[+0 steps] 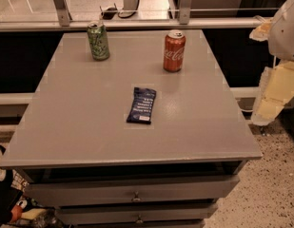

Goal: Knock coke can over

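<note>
Camera view, looking down on a grey table (89, 127) with drawers (132, 186) underneath. Shows the coke can (174, 51) standing upright toward the back of the tabletop, a bit right of centre, silver top up and white script facing forward. Also shows a green can (98, 41) upright at the back left, well apart from the red one. Got a dark blue packet (142, 105) lying flat around the middle, nearer than both cans and touching neither. Puts the gripper (272, 96) way over at the right edge, off the table and beside it, cream-coloured, partly cut off by the frame, well apart from the coke can. Can't tell the jaw opening or any hold on anything from here.
</note>
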`<action>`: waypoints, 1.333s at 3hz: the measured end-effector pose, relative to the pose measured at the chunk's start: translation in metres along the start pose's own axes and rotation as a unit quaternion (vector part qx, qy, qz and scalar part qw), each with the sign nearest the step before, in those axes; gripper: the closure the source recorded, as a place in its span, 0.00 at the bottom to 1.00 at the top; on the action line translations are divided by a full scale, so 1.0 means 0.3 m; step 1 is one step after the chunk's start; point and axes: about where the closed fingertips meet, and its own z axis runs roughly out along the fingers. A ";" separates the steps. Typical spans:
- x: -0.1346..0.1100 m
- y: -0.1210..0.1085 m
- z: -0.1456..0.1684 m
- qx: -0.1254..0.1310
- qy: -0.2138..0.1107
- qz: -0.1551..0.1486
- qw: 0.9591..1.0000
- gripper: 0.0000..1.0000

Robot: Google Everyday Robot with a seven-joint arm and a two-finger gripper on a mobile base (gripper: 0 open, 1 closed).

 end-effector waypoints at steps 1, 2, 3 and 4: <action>0.000 0.000 0.000 0.000 0.000 0.000 1.000 0.00; 0.007 -0.044 -0.002 0.010 -0.014 0.007 1.000 0.00; 0.033 -0.177 0.028 0.038 -0.071 0.050 0.995 0.00; 0.034 -0.306 0.091 0.076 -0.156 0.103 0.979 0.00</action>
